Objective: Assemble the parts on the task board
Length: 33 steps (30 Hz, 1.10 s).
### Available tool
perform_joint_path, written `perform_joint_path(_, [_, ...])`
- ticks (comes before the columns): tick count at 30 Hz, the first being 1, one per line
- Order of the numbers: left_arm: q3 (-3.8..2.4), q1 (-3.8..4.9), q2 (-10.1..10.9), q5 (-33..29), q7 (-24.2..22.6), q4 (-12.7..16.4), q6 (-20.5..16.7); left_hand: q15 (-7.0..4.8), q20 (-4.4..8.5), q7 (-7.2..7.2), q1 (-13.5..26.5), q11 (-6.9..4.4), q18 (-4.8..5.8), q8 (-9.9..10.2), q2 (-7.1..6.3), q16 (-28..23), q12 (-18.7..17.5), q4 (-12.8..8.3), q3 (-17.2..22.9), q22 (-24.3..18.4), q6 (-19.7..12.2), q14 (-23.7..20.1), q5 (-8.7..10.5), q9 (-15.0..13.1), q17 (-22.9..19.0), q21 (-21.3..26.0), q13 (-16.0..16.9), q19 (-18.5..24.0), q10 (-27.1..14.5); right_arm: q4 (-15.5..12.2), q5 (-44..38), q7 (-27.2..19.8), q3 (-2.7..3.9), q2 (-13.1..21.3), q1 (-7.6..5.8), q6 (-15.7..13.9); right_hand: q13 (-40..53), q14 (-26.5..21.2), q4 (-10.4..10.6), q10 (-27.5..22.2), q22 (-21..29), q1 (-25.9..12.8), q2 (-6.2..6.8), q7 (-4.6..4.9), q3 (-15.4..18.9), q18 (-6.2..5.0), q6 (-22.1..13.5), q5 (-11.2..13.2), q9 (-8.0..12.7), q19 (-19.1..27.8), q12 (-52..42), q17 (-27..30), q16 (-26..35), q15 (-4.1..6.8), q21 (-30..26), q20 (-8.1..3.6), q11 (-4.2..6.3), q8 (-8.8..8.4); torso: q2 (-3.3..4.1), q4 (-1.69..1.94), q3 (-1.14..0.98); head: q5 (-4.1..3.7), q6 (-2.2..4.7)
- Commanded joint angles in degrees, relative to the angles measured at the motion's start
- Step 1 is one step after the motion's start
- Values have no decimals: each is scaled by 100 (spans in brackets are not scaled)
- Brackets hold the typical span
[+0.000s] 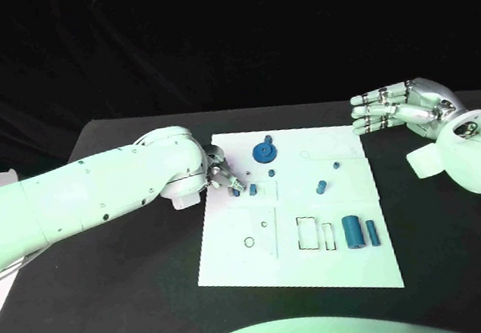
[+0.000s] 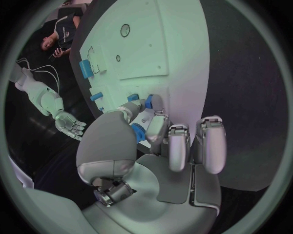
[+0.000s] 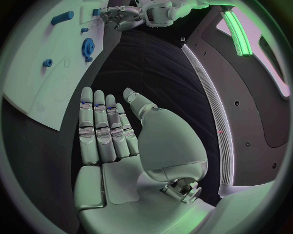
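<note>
White task board [image 1: 329,263] mid-table. Left hand [image 1: 220,178] at its left edge; the left wrist view shows its fingertips pinching a small blue part [image 2: 139,131]. Right hand [image 1: 401,108] off the board's far right corner, fingers straight, together, holding nothing. Blue gear [image 1: 264,153] lies near the far edge.

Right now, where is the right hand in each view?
Head view: the right hand hovers open off the far right corner of the task board.
Left wrist view: it is the small hand on its white arm, beyond the board.
Right wrist view: it is the large hand mid-circle.
Shared landmark: the white board.
</note>
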<state>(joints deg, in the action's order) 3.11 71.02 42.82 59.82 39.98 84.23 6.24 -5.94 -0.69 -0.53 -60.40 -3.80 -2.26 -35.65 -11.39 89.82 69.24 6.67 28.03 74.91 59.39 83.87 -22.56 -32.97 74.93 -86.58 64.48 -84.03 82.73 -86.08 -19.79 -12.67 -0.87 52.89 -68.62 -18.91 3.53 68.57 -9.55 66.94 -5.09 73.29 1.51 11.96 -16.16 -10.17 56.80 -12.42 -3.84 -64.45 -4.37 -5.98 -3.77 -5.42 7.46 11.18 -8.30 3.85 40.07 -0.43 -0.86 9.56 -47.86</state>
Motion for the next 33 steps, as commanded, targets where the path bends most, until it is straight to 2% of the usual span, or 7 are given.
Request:
perform_joint_path(1, [22, -33, -12, -85, 195, 10, 166, -48, 57, 15, 71, -7, 119, 42, 7, 18, 159, 106, -295, 1118, 50, 613, 18, 21, 1507, -33, 170, -414, 50, -10, -17, -44, 1, 0, 3, 81, -4, -9, 14, -24, 6, -52, 23, 21, -35, -34, -6, -39, 4, -44, 17, 7, 11, -14, -37, 4, 2, -22, 0, 4, 1, -2, 3])
perform_joint_path(5, [21, -33, -6, -79, 194, 11, 87, -51, 68, 26, 57, -8, 123, 76, 43, 18, 233, 274, -734, 1134, 96, 613, 22, 43, 1507, -42, 271, -421, 60, -11, -17, -44, 1, 2, 3, 81, -4, -9, 14, -24, 6, -52, 23, 21, -35, -34, -6, -39, 4, -44, 17, 7, 11, -14, -37, 4, 2, -22, 0, 0, 2, 0, 1])
perform_joint_path(15, [-10, -33, 58, -76, 180, 95, -220, -47, 68, 32, 50, -3, 126, 102, 131, 18, 255, 555, -1312, 1151, 134, 613, 20, 57, 1507, -50, 316, -428, 61, -8, -17, -46, 1, 2, 3, 84, -3, -7, 7, -25, 18, -46, 26, 19, -49, -35, -6, -42, 4, -53, 15, 20, 10, -12, -50, 3, 4, -22, 5, -2, 9, -11, 15])
perform_joint_path(21, [-45, -33, 162, -109, 107, 196, -474, -45, 67, 39, 53, 3, 121, 113, 171, 18, 241, 713, -1589, 1134, 138, 613, 18, 61, 1507, -34, 308, -419, 53, -4, -17, -46, 1, 2, 4, 87, -3, -7, 7, -25, 18, -46, 26, 19, -49, -35, -6, -42, 4, -53, 15, 20, 10, -12, -50, 3, 4, -22, 3, 1, 4, -17, 23])
perform_joint_path(26, [-94, -31, 266, -276, -125, 299, -817, -39, 71, 91, 30, 34, 90, 136, 222, 18, 55, 863, -1818, 1027, 7, 613, 13, 54, 1507, 58, 105, -370, -59, 10, -17, -37, 1, 5, 4, 91, -3, -7, 7, -25, 18, -46, 26, 19, -49, -35, -6, -42, 4, -53, 15, 20, 10, -12, -50, 3, 4, -22, 0, 2, 6, 0, 31])
perform_joint_path(29, [-114, -29, 326, -466, -345, 340, -1159, -27, 62, 147, -7, 74, 73, 171, 225, 18, -198, 964, -2009, 965, -183, 613, 3, 48, 1507, 115, -175, -342, -217, 28, -17, -33, 1, 4, 6, 90, -3, -7, 7, -25, 18, -46, 26, 19, -49, -35, -6, -42, 4, -53, 15, 20, 10, -12, -50, 3, 4, -22, -3, -2, 1, -9, 34])
perform_joint_path(33, [-127, -26, 380, -722, -600, 345, -1565, 64, -6, 299, 26, 200, 35, 361, 302, 18, -622, 998, -2308, 814, -596, 613, -8, 141, 1507, 252, -648, -272, -488, 43, -17, -26, 1, 3, 9, 89, -3, -7, 7, -25, 18, -46, 26, 19, -49, -35, -6, -42, 4, -53, 15, 20, 10, -12, -50, 3, 4, -22, -3, 1, 2, -14, 43])
